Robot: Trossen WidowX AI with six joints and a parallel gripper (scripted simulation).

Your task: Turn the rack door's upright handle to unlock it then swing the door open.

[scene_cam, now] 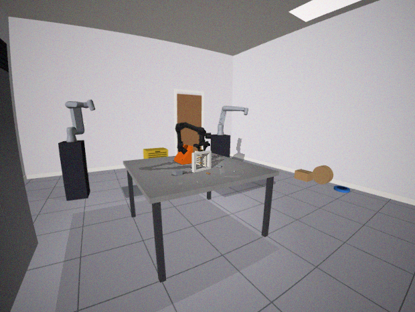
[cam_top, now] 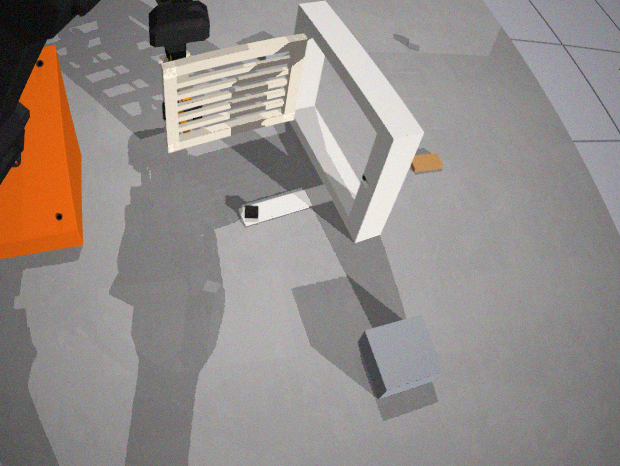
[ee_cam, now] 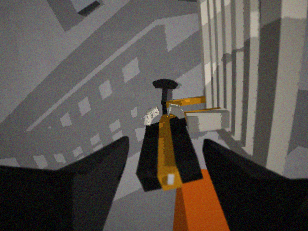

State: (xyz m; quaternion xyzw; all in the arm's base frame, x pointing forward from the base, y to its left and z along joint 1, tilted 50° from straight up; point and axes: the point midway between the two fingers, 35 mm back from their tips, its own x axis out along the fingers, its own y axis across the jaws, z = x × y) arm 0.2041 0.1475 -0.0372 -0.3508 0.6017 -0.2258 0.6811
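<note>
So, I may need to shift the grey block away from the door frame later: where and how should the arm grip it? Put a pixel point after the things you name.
I'd grip the grey block (cam_top: 402, 350) (scene_cam: 177, 173) by two opposite upright sides, coming from straight above. It sits with its flat, squarish top up, and the door frame (cam_top: 393, 185) (scene_cam: 193, 163) stands apart from it. Whether the jaws can span it, I can't tell.

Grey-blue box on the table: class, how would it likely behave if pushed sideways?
The grey-blue box would probably slide rather than roll, given its flat faces and straight edges. Its squat shape suggests it would hardly tip.
</note>
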